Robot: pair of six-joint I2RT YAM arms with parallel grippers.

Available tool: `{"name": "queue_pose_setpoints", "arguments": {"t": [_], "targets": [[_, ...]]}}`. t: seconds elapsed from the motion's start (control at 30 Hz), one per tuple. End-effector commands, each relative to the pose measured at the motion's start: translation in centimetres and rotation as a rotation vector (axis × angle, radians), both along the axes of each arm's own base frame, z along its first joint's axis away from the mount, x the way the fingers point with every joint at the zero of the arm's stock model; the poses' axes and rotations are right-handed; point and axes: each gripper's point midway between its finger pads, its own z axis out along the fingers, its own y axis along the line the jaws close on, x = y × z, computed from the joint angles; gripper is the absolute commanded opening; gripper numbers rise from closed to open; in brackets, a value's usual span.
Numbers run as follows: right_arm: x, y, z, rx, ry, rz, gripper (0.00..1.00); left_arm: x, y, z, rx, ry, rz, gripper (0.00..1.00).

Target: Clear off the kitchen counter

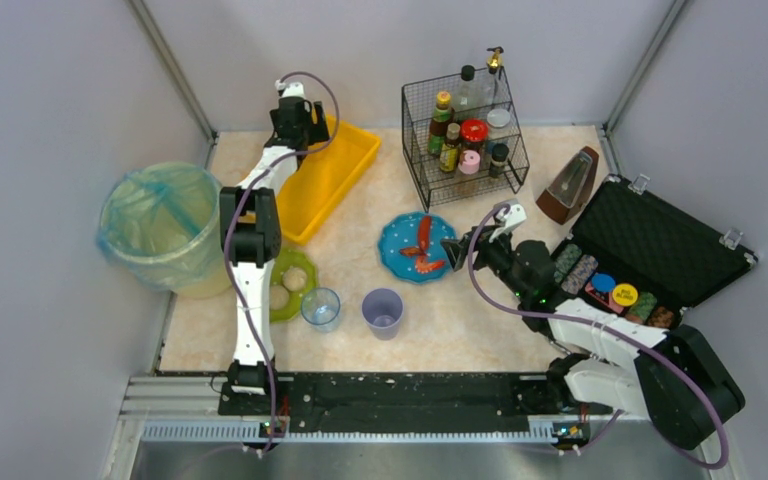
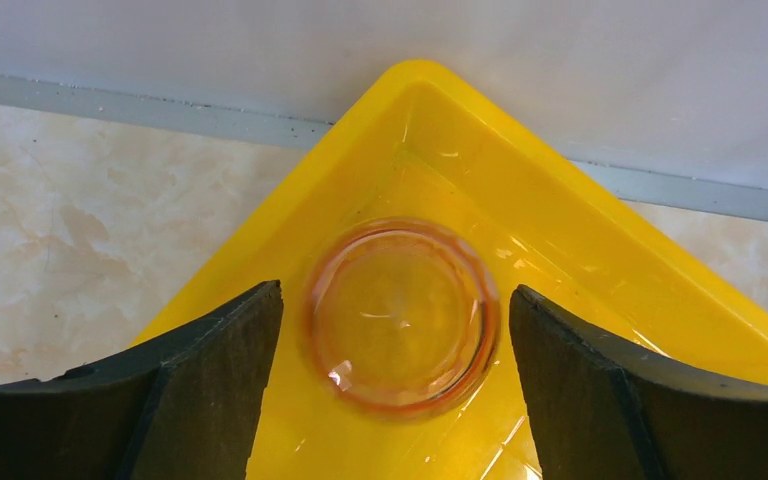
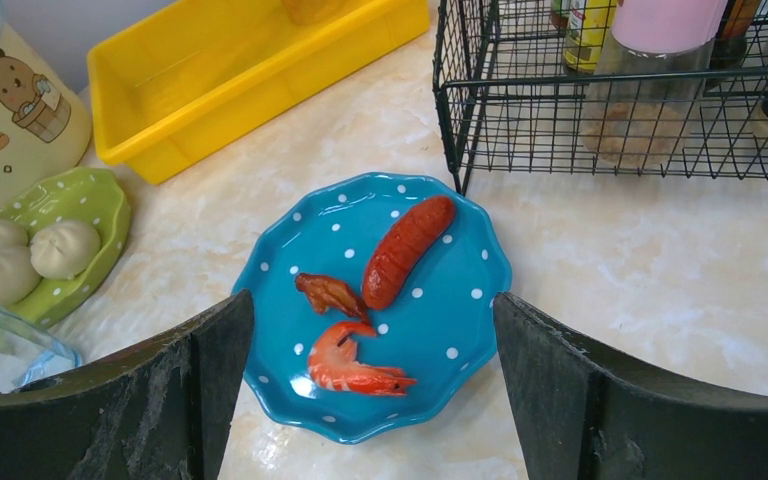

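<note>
The worktop (image 1: 480,310) lies long axis left to right, tray (image 1: 335,175) at far left. Left end effector (image 2: 395,300), arm outstretched, hangs spread over a glass (image 2: 400,330) in the tray's corner; right end effector (image 3: 372,300) hovers spread above a plate (image 3: 450,320) right of the tray.

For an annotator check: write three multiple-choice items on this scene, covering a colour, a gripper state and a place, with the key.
1. What colour is the plate under the sausage? A) green B) blue with white dots C) yellow
2. How is the right gripper? A) open B) shut on the sausage C) shut on the plate's rim
3. Where does the clear glass stand? A) on the plate B) in the right gripper C) in the yellow tray's corner
Key: B, its dotted blue rim shows. A, its fingers stand wide apart. C, tray walls meet beside it.
</note>
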Motion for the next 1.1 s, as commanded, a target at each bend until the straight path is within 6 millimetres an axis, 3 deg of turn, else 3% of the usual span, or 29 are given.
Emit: {"name": "queue_pose_setpoints", "arguments": {"t": [0.0,0.3,0.5,0.63,0.8,1.07], "targets": [[0.7,0.0,1.5,0.009,-0.052,-0.008,0.88,1.1,0.5,5.3,0.011,-0.133,-0.001,0.91],[0.8,0.3,1.5,-0.011,-0.022,0.005,0.88,-1.2,-0.2,8.7,-0.032,-0.152,-0.023,0.96],[0.8,0.9,2.6,-0.015,0.003,0.032,0.88,-5.4,-2.4,14.7,-0.131,-0.205,-0.075,0.97],[0.3,1.9,3.4,-0.017,0.039,0.086,0.87,-9.3,-4.5,17.4,-0.194,-0.189,-0.115,0.97],[-1.3,4.0,4.3,-0.065,0.083,0.149,0.86,-15.4,-7.0,19.1,-0.276,-0.156,-0.182,0.97],[-4.5,9.2,6.0,-0.162,0.109,0.313,0.86,-26.0,-6.6,21.9,-0.355,-0.157,-0.184,0.97]]}}
